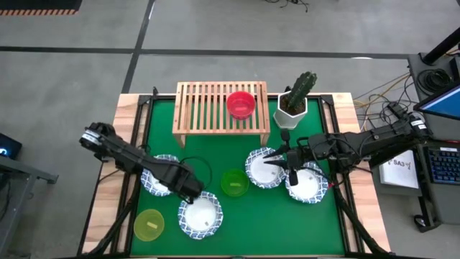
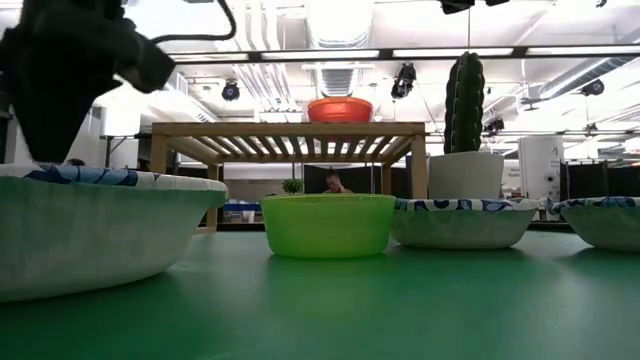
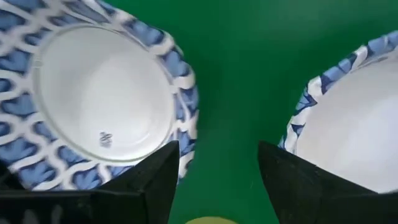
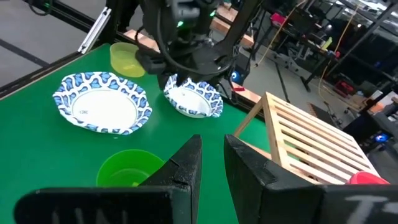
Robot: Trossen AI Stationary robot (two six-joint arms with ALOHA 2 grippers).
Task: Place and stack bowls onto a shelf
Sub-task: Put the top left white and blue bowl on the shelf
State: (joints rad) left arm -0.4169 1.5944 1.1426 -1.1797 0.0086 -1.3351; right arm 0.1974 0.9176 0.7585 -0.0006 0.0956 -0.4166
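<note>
Four white, blue-rimmed bowls sit on the green mat: two at left [image 1: 159,175] [image 1: 200,214] and two at right [image 1: 264,167] [image 1: 307,182]. My left gripper [image 1: 188,188] points down, open, over the bare mat between the two left bowls [image 3: 99,93] [image 3: 348,124], touching neither. A green bowl [image 1: 234,182] stands mid-table and a yellow-green bowl [image 1: 149,224] near the front left. A red bowl [image 1: 241,104] rests on the wooden shelf [image 1: 208,108]. My right gripper [image 1: 277,157] hovers level above the right bowls, fingers a narrow gap apart [image 4: 212,162], holding nothing.
A cactus in a white pot [image 1: 293,108] stands just right of the shelf. The mat has wooden borders [image 1: 129,129]. In the low view the near bowl [image 2: 90,230] fills the left foreground, under the left gripper [image 2: 60,90].
</note>
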